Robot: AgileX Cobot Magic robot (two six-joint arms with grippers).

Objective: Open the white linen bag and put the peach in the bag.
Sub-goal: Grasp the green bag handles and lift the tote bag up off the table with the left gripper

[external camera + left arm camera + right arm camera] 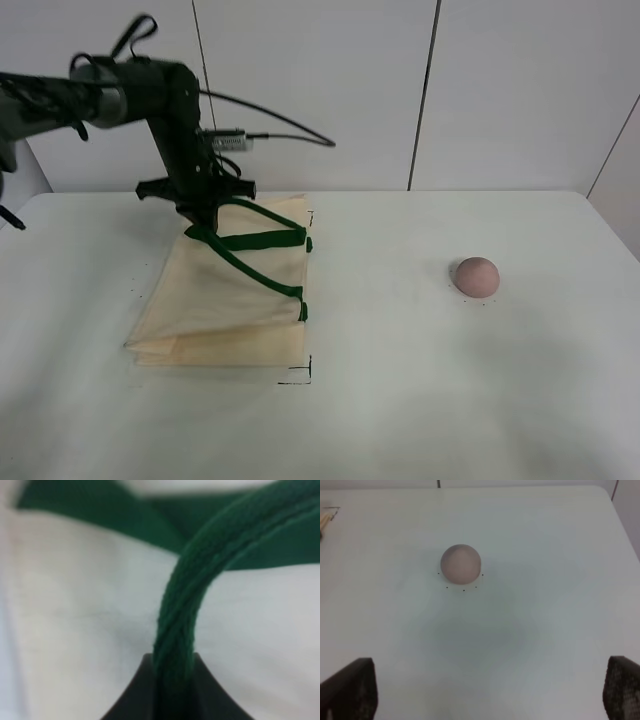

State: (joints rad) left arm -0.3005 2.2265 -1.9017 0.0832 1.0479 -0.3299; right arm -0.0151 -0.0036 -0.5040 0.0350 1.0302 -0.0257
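The white linen bag point(220, 300) lies on the left half of the table, its mouth facing right. My left gripper point(205, 222) is shut on one dark green handle point(250, 240) and holds it up. In the left wrist view the handle point(185, 605) runs between my black fingers point(135, 695) over the cream cloth point(75, 620). The peach point(476, 276) sits on the table to the right, apart from the bag. My right gripper point(487, 690) is open and empty, back from the peach point(461, 563). It is out of the exterior view.
The white table point(420, 380) has a back edge against a white panelled wall. Black corner marks point(300, 375) are drawn on the table by the bag's near right corner. Small dots point(464, 589) ring the peach's spot.
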